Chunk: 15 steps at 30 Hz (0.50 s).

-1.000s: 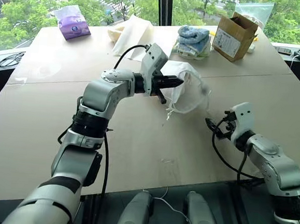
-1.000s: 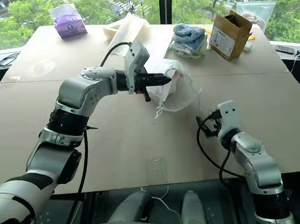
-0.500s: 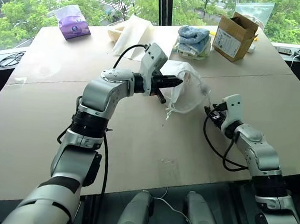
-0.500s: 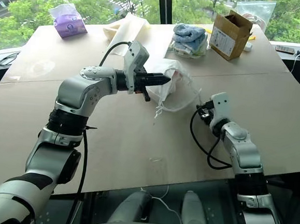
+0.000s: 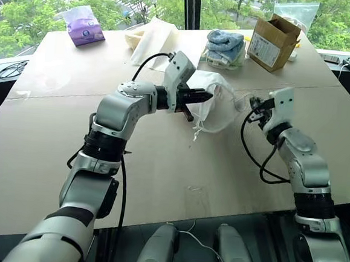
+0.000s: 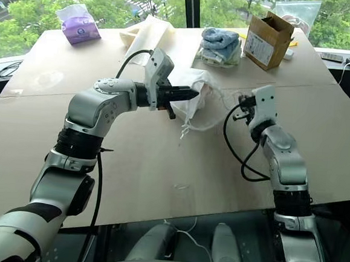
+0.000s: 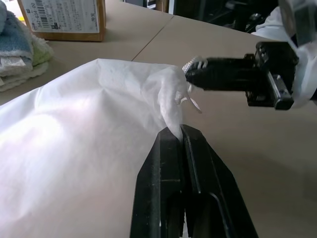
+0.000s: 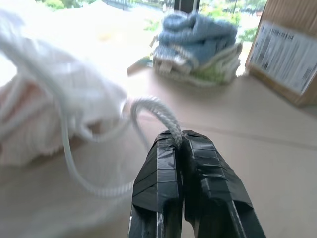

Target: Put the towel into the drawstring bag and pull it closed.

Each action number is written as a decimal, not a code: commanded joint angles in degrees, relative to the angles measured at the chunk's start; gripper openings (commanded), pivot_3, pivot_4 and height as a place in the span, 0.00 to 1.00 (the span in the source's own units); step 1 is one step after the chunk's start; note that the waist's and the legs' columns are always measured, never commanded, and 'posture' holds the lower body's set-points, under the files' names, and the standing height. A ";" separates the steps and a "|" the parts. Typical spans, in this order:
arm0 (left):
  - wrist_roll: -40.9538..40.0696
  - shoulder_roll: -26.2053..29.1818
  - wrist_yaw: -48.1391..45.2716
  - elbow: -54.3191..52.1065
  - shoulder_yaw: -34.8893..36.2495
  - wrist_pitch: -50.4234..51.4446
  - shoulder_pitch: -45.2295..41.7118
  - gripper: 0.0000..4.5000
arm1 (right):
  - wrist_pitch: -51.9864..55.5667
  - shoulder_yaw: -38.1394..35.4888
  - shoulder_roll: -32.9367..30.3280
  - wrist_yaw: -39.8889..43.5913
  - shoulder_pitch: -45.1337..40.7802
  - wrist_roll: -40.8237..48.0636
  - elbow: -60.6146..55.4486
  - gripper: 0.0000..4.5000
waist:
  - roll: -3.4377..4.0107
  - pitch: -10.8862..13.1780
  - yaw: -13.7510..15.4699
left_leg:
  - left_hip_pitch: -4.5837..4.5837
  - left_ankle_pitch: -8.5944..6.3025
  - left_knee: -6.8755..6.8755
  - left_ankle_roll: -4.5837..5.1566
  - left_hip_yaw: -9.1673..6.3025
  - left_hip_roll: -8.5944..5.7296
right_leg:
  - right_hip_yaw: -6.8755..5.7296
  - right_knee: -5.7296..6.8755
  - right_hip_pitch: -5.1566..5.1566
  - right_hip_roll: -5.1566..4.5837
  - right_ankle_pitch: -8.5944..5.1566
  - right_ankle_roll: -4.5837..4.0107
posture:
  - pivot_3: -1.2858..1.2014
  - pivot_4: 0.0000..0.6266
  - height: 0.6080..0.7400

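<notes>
At frame centre, the limp, light drawstring bag (image 5: 216, 107) is pinched by the left gripper (image 7: 181, 133) at its mouth, its thin cord (image 8: 158, 111) clamped by the right gripper (image 8: 181, 141).

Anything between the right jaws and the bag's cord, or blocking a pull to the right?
Nothing visible. The right gripper is shut on the cord beside the bag, which the left gripper pinches. The table to its right is bare.
</notes>
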 commanded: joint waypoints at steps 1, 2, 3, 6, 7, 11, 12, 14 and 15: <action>-1.18 -0.22 -0.10 -3.09 1.27 0.20 0.14 0.00 | 0.58 -3.12 0.38 -2.97 -6.88 0.77 -5.58 0.01 | 0.00 0.00 0.02 | 0.00 0.00 0.00 0.00 -0.01 0.00 | -0.01 0.01 0.00 0.00 0.00 0.00 | 0.52 0.24 1.00; -2.16 -0.61 -0.25 -3.43 1.93 0.77 0.40 0.00 | 1.21 -3.54 0.51 -3.70 -8.57 0.86 -5.85 0.01 | 0.00 0.00 0.05 | 0.00 0.00 0.00 0.00 -0.01 0.00 | -0.01 0.01 0.00 0.00 0.00 0.00 | 0.52 0.24 1.00; -2.90 -0.90 -0.13 -3.69 2.52 1.30 0.60 0.00 | 1.71 -3.81 0.54 -4.33 -9.97 0.78 -5.99 0.01 | 0.00 0.00 0.08 | 0.00 0.00 0.00 0.00 -0.04 0.00 | -0.03 0.00 0.00 0.00 0.00 0.00 | 0.52 0.24 1.00; -2.99 -0.14 -0.97 -5.60 2.08 0.50 1.95 0.18 | 3.86 -3.51 0.04 -5.45 -12.76 -0.17 -6.01 0.00 | 0.00 0.00 0.08 | -0.01 0.00 -0.01 0.00 -0.04 0.00 | -0.04 -0.02 0.01 -0.02 0.00 0.00 | 0.52 0.24 1.00; -2.66 -0.09 -0.62 -6.02 2.02 0.25 2.31 0.28 | 4.46 -3.23 -0.17 -5.66 -13.32 -0.54 -5.99 0.00 | 0.00 0.00 0.08 | -0.01 0.00 0.00 0.00 -0.04 0.00 | -0.04 -0.02 0.01 -0.02 0.00 0.00 | 0.52 0.24 1.00; -3.17 1.39 -0.91 -7.31 3.49 -0.01 5.15 0.59 | 7.28 -2.71 0.53 -6.50 -15.68 -0.57 -6.82 0.00 | 0.01 -0.01 -0.11 | -0.01 0.00 -0.01 0.00 -0.02 0.00 | -0.01 0.00 0.00 -0.02 0.00 0.00 | 0.52 0.24 1.00; -3.67 2.15 -1.47 -7.93 4.03 0.08 6.38 0.59 | 7.81 -2.65 0.80 -6.62 -16.00 -0.46 -7.01 0.00 | 0.02 -0.01 -0.28 | -0.01 0.00 -0.01 0.00 -0.01 0.00 | -0.01 0.01 -0.01 -0.02 0.00 0.00 | 0.52 0.24 1.00; -3.68 3.91 -3.13 -9.49 3.80 -0.67 9.21 0.59 | 8.46 -2.61 1.29 -6.69 -16.19 -0.30 -7.17 0.00 | 0.02 -0.01 -0.30 | 0.00 0.00 -0.04 0.00 0.01 0.01 | 0.02 0.02 -0.04 -0.02 0.00 -0.01 | 0.52 0.24 1.00; -3.54 4.64 -3.84 -10.34 3.31 -1.10 10.69 0.59 | 8.58 -2.50 1.51 -6.65 -16.09 -0.32 -7.13 0.00 | 0.03 -0.02 -0.44 | 0.00 0.00 -0.04 0.00 0.00 0.02 | 0.01 0.02 -0.05 -0.01 0.00 -0.01 | 0.52 0.24 1.00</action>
